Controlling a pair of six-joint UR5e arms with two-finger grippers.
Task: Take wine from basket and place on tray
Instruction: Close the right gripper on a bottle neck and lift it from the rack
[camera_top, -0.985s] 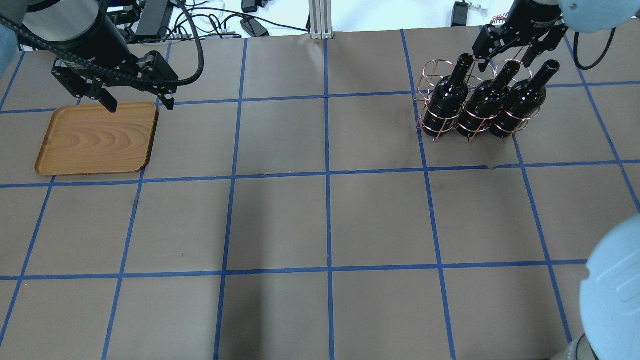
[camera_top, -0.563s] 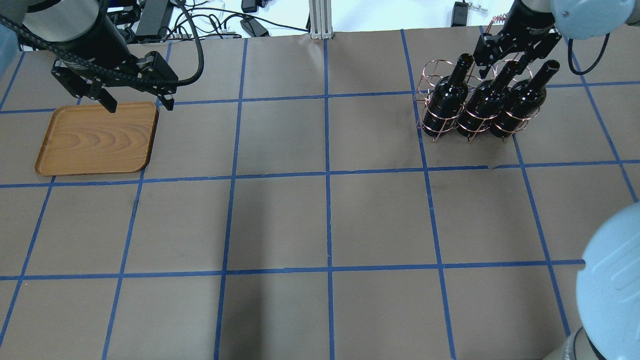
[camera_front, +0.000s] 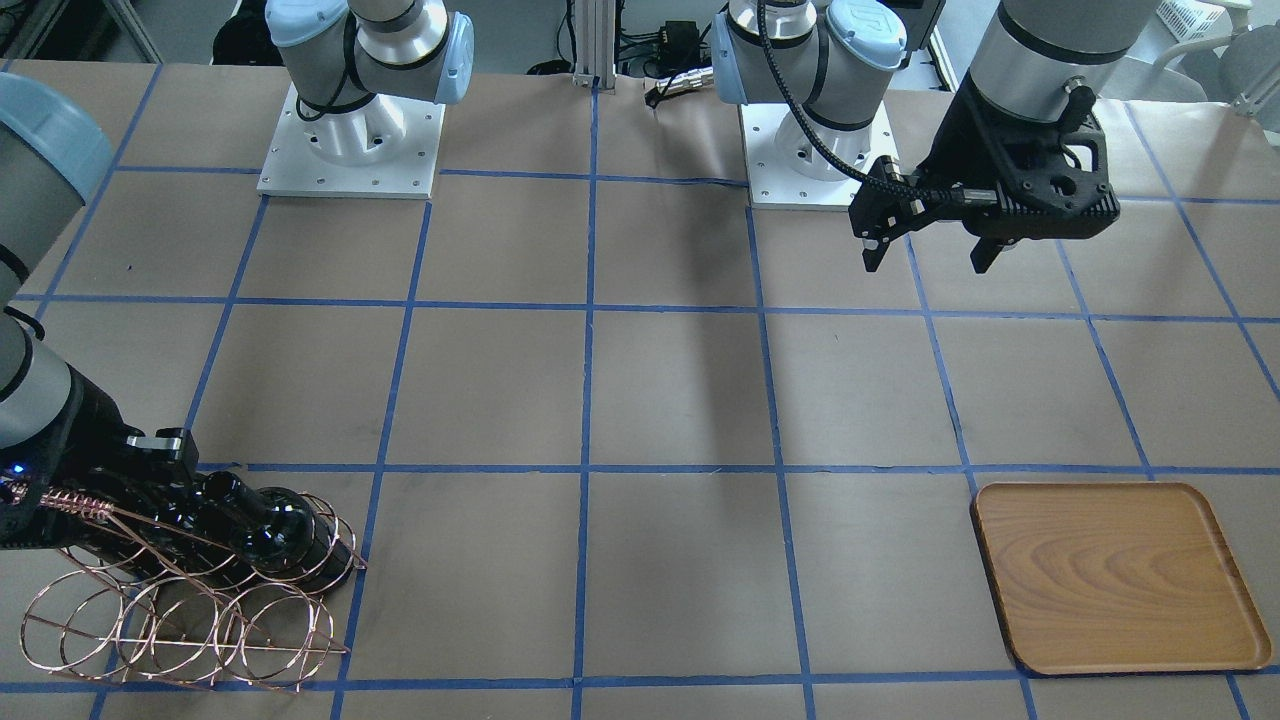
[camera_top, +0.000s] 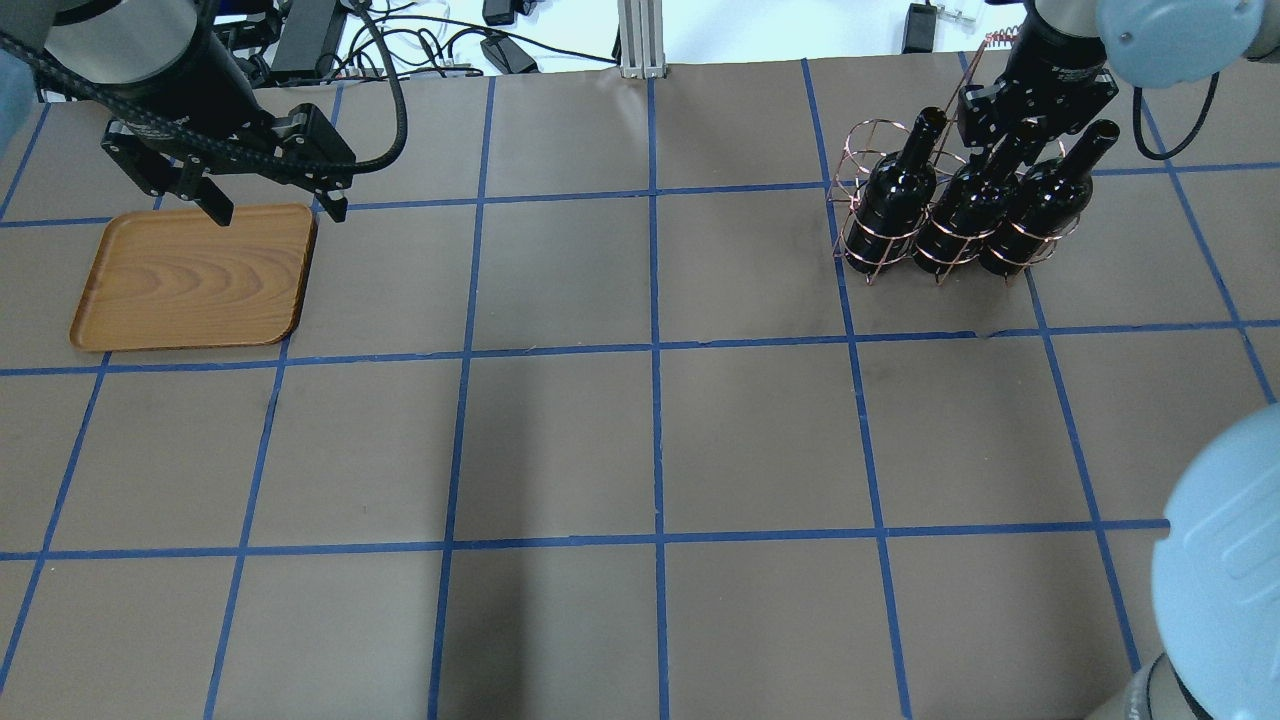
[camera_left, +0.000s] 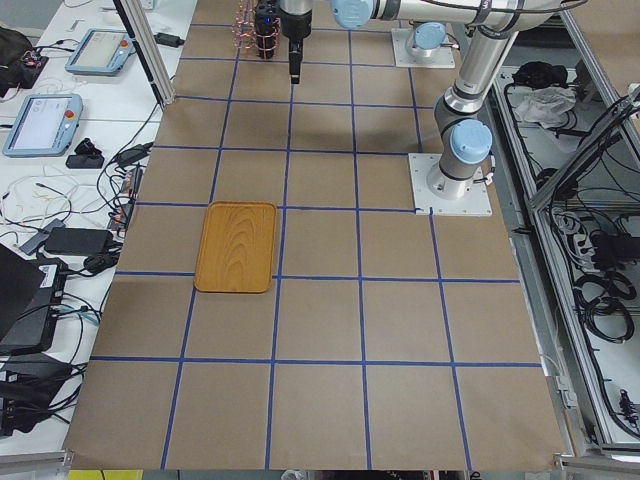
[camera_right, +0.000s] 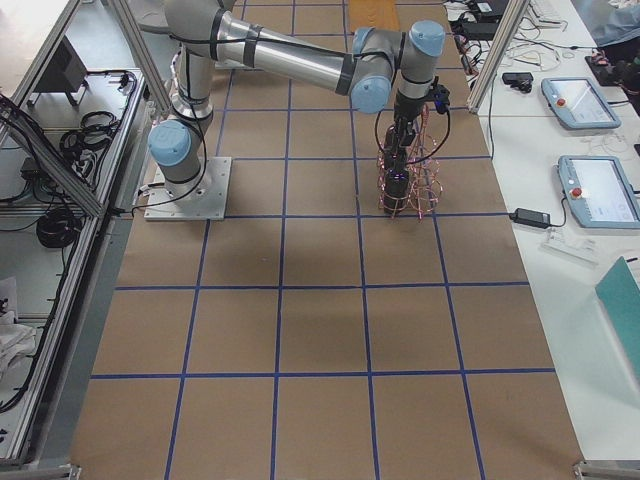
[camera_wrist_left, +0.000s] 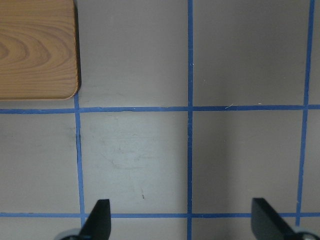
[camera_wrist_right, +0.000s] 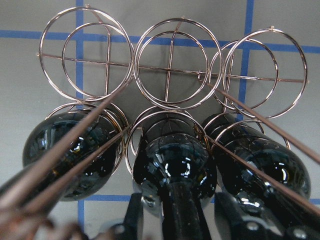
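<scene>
Three black-green wine bottles stand in the front row of the copper wire basket (camera_top: 850, 150) at the far right. The middle bottle (camera_top: 965, 205) shows large in the right wrist view (camera_wrist_right: 175, 165). My right gripper (camera_top: 1010, 140) is down over this bottle's neck. Its fingers (camera_wrist_right: 132, 215) stand on either side of the neck with small gaps, and it is closing. The wooden tray (camera_top: 190, 280) lies at the far left. My left gripper (camera_top: 270, 210) hangs open and empty to the near right of the tray. The left wrist view shows the tray's near right corner (camera_wrist_left: 35, 50).
The basket's back row of hoops (camera_wrist_right: 170, 65) holds nothing, and its wire handle rises beside my right gripper. The left bottle (camera_top: 895, 190) and right bottle (camera_top: 1040, 200) stand close on either side of the middle one. Blue tape lines grid the brown table (camera_top: 650, 440).
My right gripper has moved lower and farther over the basket, and its fingers now straddle the middle bottle's neck. The left arm, the tray and the bottles have not moved.
</scene>
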